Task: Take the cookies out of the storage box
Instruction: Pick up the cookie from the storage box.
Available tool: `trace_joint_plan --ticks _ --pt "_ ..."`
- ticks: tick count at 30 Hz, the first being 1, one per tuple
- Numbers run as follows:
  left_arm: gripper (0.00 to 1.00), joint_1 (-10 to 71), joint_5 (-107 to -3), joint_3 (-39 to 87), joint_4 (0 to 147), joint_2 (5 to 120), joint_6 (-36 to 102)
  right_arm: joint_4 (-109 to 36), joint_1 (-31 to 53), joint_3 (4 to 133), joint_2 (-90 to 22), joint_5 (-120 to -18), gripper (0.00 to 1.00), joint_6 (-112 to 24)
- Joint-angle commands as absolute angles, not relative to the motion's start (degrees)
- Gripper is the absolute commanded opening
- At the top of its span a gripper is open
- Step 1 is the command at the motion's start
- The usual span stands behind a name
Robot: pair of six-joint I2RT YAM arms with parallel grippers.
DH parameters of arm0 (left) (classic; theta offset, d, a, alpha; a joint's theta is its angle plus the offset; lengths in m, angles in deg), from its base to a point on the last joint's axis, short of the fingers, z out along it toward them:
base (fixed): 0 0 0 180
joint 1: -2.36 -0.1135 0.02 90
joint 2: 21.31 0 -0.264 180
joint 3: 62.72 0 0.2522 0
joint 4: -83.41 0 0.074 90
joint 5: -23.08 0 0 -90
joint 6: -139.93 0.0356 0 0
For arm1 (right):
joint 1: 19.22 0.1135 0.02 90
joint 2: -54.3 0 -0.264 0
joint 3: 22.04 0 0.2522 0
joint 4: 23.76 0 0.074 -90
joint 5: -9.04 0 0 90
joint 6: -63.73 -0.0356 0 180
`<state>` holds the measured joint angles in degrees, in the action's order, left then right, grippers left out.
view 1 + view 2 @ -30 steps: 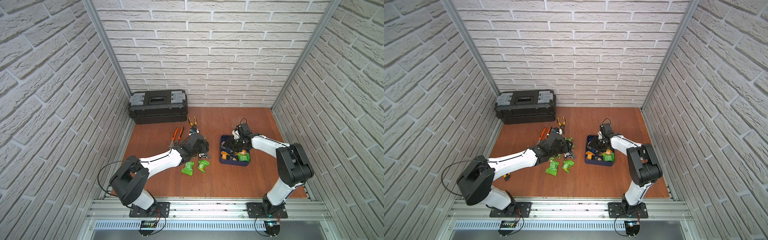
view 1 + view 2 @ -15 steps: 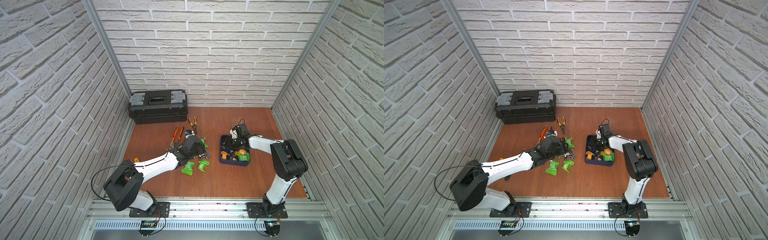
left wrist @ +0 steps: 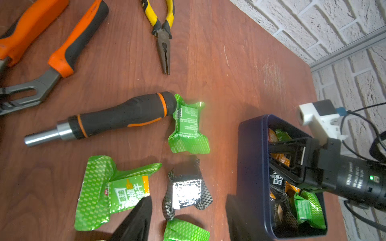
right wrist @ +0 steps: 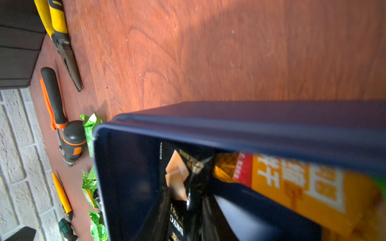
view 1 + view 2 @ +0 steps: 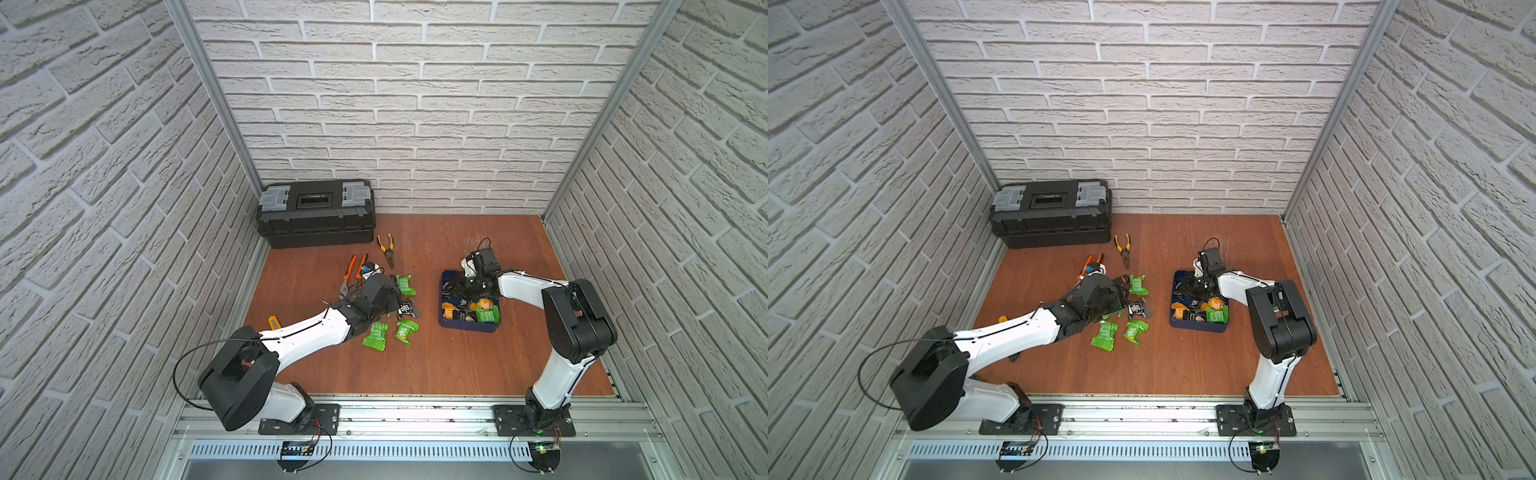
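Observation:
The storage box (image 5: 469, 328) is a navy tray right of centre in both top views, holding orange, green and black cookies (image 5: 484, 309). My right gripper (image 4: 186, 221) reaches into its far end, closing on a black cookie packet (image 4: 177, 225) next to an orange one (image 4: 292, 183). Out on the table lie four green packets (image 5: 376, 334) (image 5: 406, 331) (image 5: 404, 284) and a black one (image 5: 409, 309). My left gripper (image 3: 186, 221) hovers open low over these; the black packet (image 3: 188, 192) lies just ahead of its fingertips, which touch nothing.
A black toolbox (image 5: 316, 214) stands at the back left wall. Yellow pliers (image 5: 388, 249), orange-handled pliers (image 5: 351, 272) and a black screwdriver handle (image 3: 125, 116) lie close behind the loose packets. A yellow-handled tool (image 5: 273, 322) sits beside my left forearm.
My right gripper's jaws have narrowed onto the black packet inside the box, and that arm's elbow has swung inward. The left gripper has drawn back slightly and stays open.

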<state>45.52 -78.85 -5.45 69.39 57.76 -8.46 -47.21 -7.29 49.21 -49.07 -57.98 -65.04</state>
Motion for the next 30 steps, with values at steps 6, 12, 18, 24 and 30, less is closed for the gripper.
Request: trace_joint_plan --ticks 6,12,18,24,30 --pt "0.63 44.28 -81.01 -7.92 69.12 54.11 -8.50 -45.95 -7.26 48.23 -45.46 -56.77 0.23 -65.65" --pt "0.63 44.18 -80.83 -8.11 69.03 54.07 -8.59 -45.91 -7.31 47.88 -46.55 -56.59 0.21 -65.54" --pt "0.63 44.20 -81.24 -8.29 68.73 53.59 -8.70 -47.10 -7.27 47.70 -45.27 -57.98 0.18 -65.17" --pt "0.63 44.22 -81.17 -8.27 68.77 53.75 -8.84 -49.53 -7.43 47.75 -42.86 -60.10 0.17 -64.24" --pt "0.63 44.20 -80.99 -7.76 68.86 54.41 -8.95 -51.67 -7.87 47.44 -39.27 -60.77 0.17 -64.18"
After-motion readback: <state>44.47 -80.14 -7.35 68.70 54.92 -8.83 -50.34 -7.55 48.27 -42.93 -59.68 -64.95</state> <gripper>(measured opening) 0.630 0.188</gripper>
